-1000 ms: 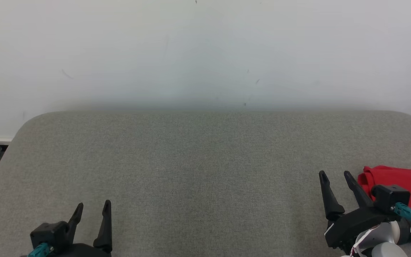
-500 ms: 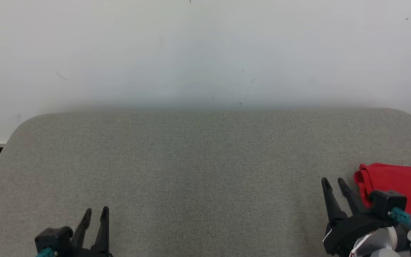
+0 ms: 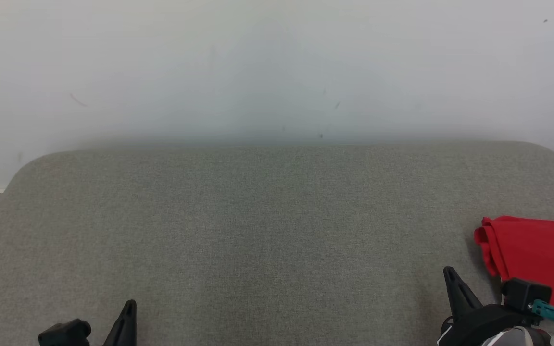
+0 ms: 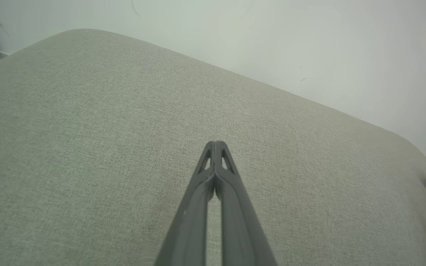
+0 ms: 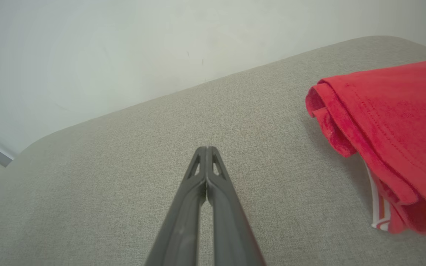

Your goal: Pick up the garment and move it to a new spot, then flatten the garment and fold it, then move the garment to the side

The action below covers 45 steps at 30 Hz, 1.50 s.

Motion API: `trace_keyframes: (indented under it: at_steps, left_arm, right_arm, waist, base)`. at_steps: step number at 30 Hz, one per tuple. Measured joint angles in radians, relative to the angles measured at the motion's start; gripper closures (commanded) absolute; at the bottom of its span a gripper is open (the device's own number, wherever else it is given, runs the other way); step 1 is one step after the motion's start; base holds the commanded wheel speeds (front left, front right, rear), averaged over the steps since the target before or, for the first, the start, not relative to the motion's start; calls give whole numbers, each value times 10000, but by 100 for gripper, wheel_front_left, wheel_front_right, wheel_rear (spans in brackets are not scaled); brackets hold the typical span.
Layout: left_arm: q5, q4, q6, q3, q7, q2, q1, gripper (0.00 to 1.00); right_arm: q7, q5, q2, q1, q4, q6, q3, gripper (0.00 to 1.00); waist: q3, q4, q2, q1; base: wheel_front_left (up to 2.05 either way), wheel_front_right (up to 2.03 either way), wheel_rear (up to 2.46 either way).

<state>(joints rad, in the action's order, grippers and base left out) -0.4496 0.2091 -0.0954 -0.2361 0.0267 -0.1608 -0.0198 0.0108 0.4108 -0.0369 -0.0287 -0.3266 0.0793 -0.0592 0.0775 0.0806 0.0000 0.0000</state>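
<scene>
My left tool [image 4: 216, 144] and right tool [image 5: 206, 149] are both closed and empty over the grey table [image 3: 258, 216]; the red garment [image 5: 390, 122] lies folded at the table's right edge, just beside my right tool, and looks light, soft and floppy, so I'd pinch through all layers at the thick folded edge facing that tool.

No readable text, labels or numbers anywhere.

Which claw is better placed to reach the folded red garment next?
Right, probably. The right claw sits close beside the garment; the left claw is far off across the grey surface. Both are shut and empty, so either must open first.
</scene>
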Motion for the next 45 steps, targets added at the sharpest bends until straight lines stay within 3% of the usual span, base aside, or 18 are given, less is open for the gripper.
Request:
trace_keyframes:
  at_steps: [45]
  left_arm:
    - [-5846, 414, 1060, 1645, -750, 614, 407, 100]
  right_arm:
    - [-650, 6040, -2, -224, 63, 180, -399, 100]
  waist:
    - [-402, -417, 0, 0]
  base:
    - [0, 0, 0]
